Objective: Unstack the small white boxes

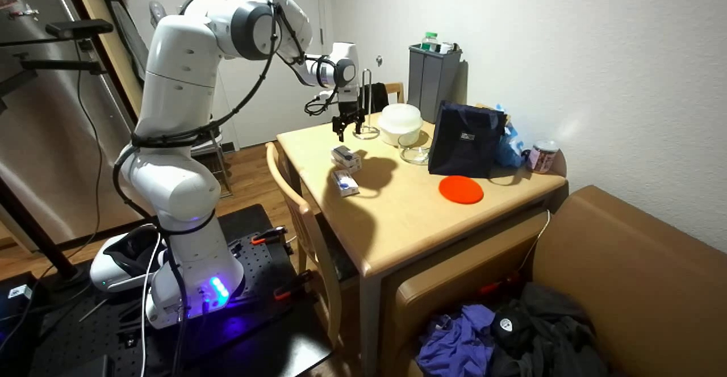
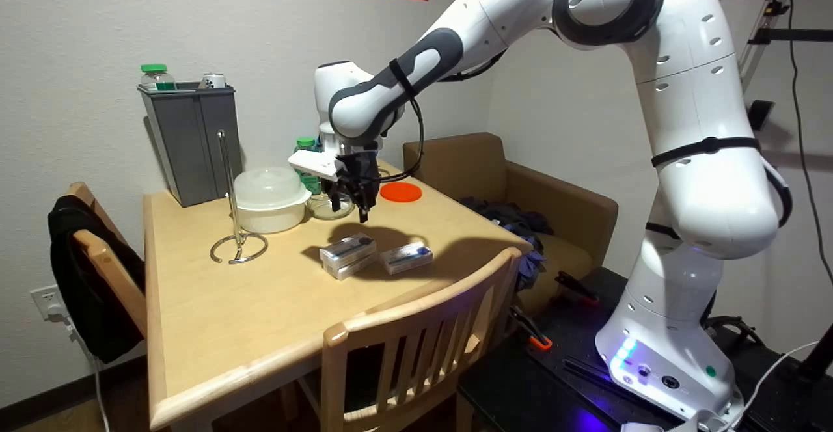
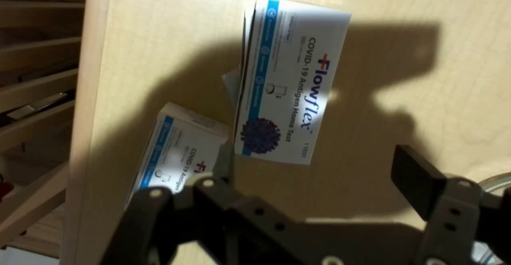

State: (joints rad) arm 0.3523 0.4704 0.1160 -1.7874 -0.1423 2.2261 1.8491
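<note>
Two small white boxes are stacked on the table. The upper box lies flat on the lower box, slightly turned against it. The upper box also shows in the wrist view, where only a corner of the lower box peeks out. A third small white box lies flat on the table beside the stack, also partly seen in the wrist view. My gripper is open and empty above the stack, apart from the boxes. In the wrist view one fingertip partly covers the third box.
A metal stand, a white bowl-like container and a glass dish stand behind the gripper. A black bag and an orange disc are farther along the table. A wooden chair stands at the table edge.
</note>
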